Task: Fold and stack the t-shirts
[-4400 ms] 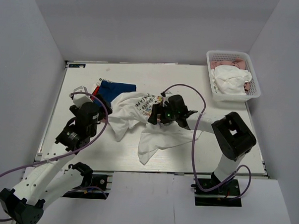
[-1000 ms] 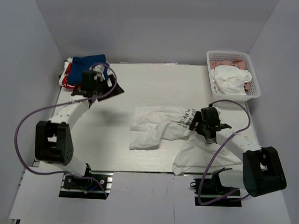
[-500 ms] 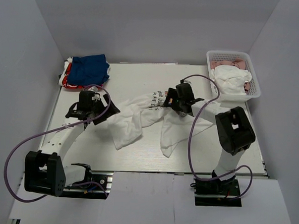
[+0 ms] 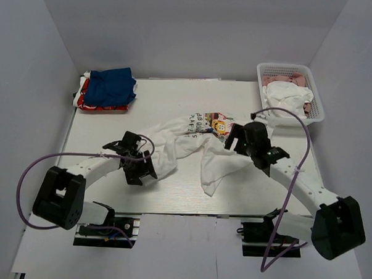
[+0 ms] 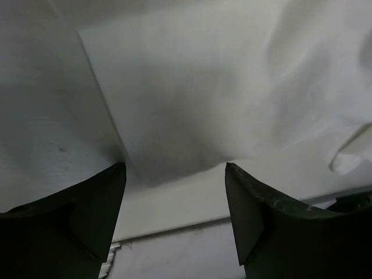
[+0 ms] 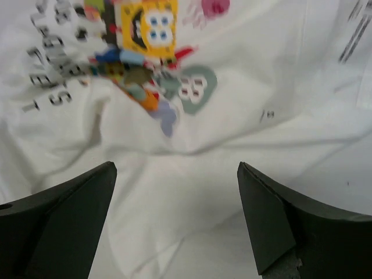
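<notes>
Crumpled white t-shirt [image 4: 185,141] (print up) beneath right claw [image 4: 233,139]

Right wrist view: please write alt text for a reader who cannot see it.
A crumpled white t-shirt with a colourful cartoon print and dark lettering fills the view. The right hand hangs open over it.

white t-shirt [image 4: 181,144] crumpled, blue-and-red stack [image 4: 111,90] folded
</notes>
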Controlling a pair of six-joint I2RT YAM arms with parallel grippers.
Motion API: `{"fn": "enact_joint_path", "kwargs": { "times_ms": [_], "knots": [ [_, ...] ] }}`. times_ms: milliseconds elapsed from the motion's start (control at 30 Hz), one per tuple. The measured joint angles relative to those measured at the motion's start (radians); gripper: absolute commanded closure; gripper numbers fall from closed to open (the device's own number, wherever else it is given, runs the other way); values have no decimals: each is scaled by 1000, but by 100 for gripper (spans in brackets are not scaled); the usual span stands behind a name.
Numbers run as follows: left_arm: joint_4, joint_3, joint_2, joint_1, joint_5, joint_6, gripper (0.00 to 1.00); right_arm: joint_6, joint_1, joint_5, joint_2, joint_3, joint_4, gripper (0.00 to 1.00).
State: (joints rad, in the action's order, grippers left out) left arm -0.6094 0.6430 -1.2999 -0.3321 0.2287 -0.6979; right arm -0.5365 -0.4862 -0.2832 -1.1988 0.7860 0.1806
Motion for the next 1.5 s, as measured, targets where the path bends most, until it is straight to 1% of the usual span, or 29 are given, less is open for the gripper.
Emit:
{"fn": "enact_joint_path", "kwargs": {
  "times_ms": [133, 167, 233, 267, 333, 367, 500, 633, 700, 733, 767, 800, 833, 867, 900, 967, 1000, 1100, 1200, 1367, 1500],
  "knots": [
    [-17, 11, -66, -42, 1, -26, 31, 5, -3, 89, 66, -137, 19, 9],
    [-18, 14, -71, -49, -5, -29, 38, 12, -9, 119, 79, -168, 20, 9],
    [-20, 22, -88, -64, -27, -42, 50, 29, -29, 184, 99, -211, 21, 9],
    [-23, 27, -99, -71, -35, -45, 64, 42, -45, 213, 101, -218, 27, 9],
    [-22, 40, -123, -80, -59, -49, 90, 68, -88, 240, 96, -217, 26, 9],
    [-24, 47, -133, -85, -63, -56, 100, 80, -114, 244, 93, -216, 29, 9],
    [-34, 83, -161, -98, -91, -45, 100, 114, -216, 230, 64, -205, 44, 9],
    [-26, 89, -148, -99, -142, -35, 100, 123, -315, 187, 29, -204, 60, 9],
    [-25, 92, -126, -99, -175, -31, 100, 126, -362, 161, -11, -200, 61, 13],
    [-24, 94, -109, -99, -190, -28, 100, 126, -381, 150, -40, -194, 60, 17],
    [-26, 99, -90, -99, -206, -27, 100, 126, -404, 131, -76, -183, 60, 22],
    [-26, 106, -71, -99, -217, -25, 100, 124, -420, 116, -110, -173, 58, 35],
    [-23, 114, -53, -99, -231, -25, 100, 119, -436, 98, -147, -161, 61, 43],
    [-19, 124, -37, -99, -244, -25, 100, 118, -448, 76, -174, -146, 67, 53],
    [-10, 131, -23, -99, -253, -25, 100, 112, -460, 52, -198, -127, 68, 73],
    [16, 140, 2, -99, -271, -26, 100, 92, -474, 0, -251, -82, 81, 97],
    [23, 143, 9, -99, -278, -26, 100, 76, -476, -33, -274, -58, 90, 100],
    [16, 196, 11, -99, -317, -29, 100, 18, -475, -160, -306, 19, 142, 100],
    [27, 294, 14, -99, -378, -34, 100, -9, -458, -289, -273, 89, 174, 100],
    [102, 412, 74, -94, -465, -28, 100, -3, -388, -495, -86, 201, 200, 100],
    [144, 491, 117, -92, -550, 0, 100, 94, -347, -608, 29, 323, 132, 100]
  ]
}}
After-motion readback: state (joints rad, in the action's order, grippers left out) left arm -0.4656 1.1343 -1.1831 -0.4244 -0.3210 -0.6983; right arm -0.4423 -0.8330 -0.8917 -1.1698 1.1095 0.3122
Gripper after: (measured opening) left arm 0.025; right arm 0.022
